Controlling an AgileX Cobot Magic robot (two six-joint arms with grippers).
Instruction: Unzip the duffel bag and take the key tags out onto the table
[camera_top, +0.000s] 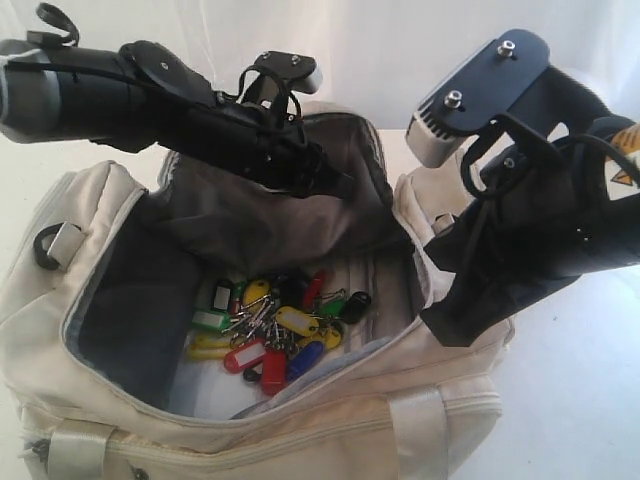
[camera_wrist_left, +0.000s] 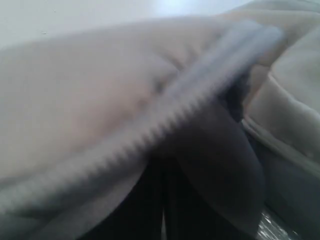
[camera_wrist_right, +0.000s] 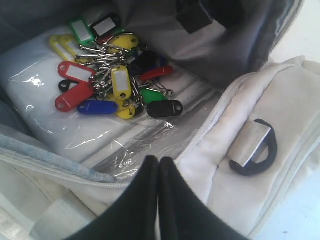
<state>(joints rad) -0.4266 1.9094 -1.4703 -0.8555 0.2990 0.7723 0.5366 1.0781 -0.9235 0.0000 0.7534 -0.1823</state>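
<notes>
The cream duffel bag (camera_top: 250, 440) lies unzipped on the white table (camera_top: 570, 400), its dark lining showing. A bunch of coloured key tags (camera_top: 280, 325) (camera_wrist_right: 112, 80) rests on the bag's floor. My left gripper (camera_top: 335, 182) (camera_wrist_left: 162, 175) reaches in from the left and is shut on the far flap, holding it up; a grey zipper (camera_wrist_left: 165, 120) fills its blurred view. My right gripper (camera_top: 447, 325) (camera_wrist_right: 159, 161) is shut on nothing and hovers over the bag's right rim, a short way from the tags.
A clear plastic-wrapped white pad (camera_wrist_right: 50, 125) lines the bag's floor under the tags. Black D-rings (camera_wrist_right: 255, 147) (camera_top: 50, 245) sit at the bag's ends. A pale webbing strap (camera_top: 75, 450) crosses the near side. White backdrop behind.
</notes>
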